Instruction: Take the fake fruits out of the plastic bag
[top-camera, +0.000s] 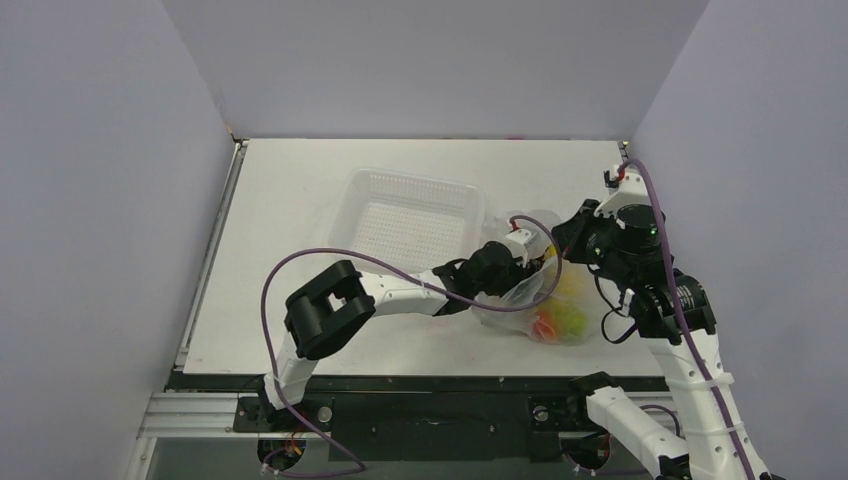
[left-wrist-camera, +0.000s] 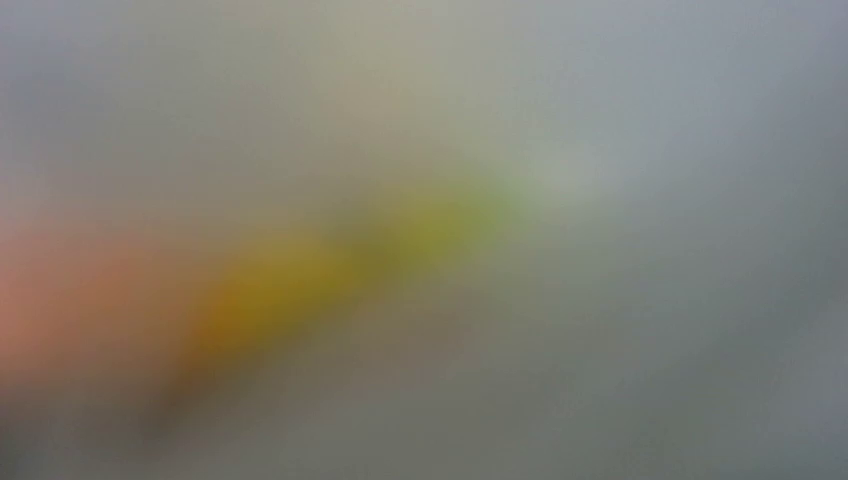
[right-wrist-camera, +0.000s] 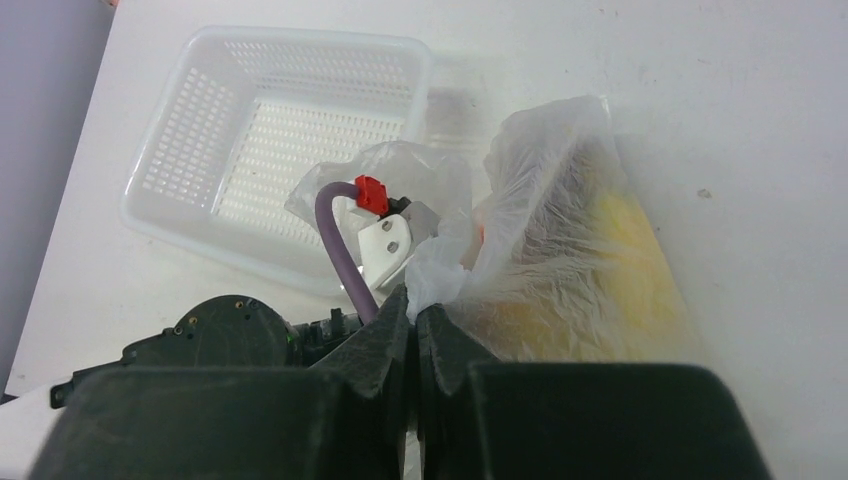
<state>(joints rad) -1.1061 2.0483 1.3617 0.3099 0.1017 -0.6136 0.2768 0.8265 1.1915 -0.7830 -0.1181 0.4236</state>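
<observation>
The clear plastic bag (top-camera: 515, 298) lies on the table right of the basket, with fake fruits (top-camera: 558, 320) showing yellow, green and orange-red through its lower end. My left gripper (top-camera: 533, 272) reaches into the bag's mouth, its fingers hidden by plastic. The left wrist view is a blur of an orange-yellow shape (left-wrist-camera: 262, 300), a green patch (left-wrist-camera: 452, 222) and a reddish smear. My right gripper (right-wrist-camera: 413, 303) is shut on a pinch of the bag's rim (right-wrist-camera: 445, 268), holding it up. Yellow fruit (right-wrist-camera: 625, 255) glows through the bag (right-wrist-camera: 560, 230).
A white perforated basket (top-camera: 352, 212) stands on the table behind and left of the bag, seen in the right wrist view as the basket (right-wrist-camera: 300, 36) beyond my left wrist and its purple cable (right-wrist-camera: 335, 235). Grey walls close in on three sides.
</observation>
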